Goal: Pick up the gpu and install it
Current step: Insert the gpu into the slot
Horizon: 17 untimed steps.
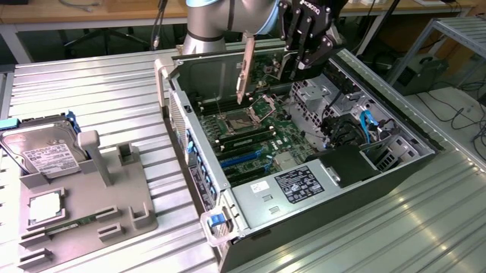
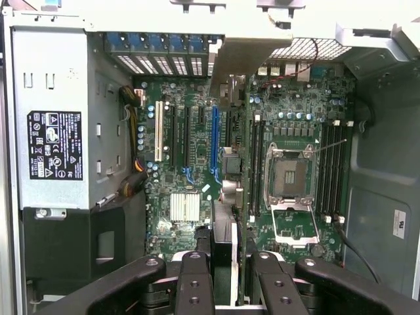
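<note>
The gpu (image 1: pixel 245 68) hangs edge-down, pinched in the pincer (image 1: pixel 308 54), above the motherboard (image 1: pixel 251 131) at the far end of the open computer case (image 1: pixel 334 227). A clean seating likely demands an upright card, its lower edge squared over the blue slot (image 2: pixel 214 141).

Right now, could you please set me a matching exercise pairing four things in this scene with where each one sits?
Things:
1. gpu
2. hard drive
3. power supply
4. memory stick

Places:
A. propped at a tilt on the grey holder
B. lying flat on the grey holder
C. held upright in the claw above the open case
D. fixed inside the case, bearing a dark label

Pairs: 1-C, 2-A, 3-D, 4-B
</note>
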### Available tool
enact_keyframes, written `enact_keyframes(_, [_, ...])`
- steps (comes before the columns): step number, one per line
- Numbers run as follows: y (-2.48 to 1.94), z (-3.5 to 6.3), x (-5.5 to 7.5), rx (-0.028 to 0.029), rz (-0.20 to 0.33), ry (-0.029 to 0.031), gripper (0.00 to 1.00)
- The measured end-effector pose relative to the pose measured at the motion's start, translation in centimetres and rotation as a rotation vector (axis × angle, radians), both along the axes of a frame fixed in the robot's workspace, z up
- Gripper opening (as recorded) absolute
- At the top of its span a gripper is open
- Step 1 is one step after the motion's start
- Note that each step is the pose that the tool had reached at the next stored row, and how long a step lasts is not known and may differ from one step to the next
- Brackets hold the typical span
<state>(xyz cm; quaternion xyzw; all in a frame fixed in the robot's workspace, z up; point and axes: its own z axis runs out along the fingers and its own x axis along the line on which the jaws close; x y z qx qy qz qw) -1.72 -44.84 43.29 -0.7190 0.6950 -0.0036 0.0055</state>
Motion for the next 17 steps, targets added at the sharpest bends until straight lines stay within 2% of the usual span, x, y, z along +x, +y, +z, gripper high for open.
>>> enact_keyframes(17, [0.0,-0.77,0.0,0.0001,0.0,0.0001,0.28])
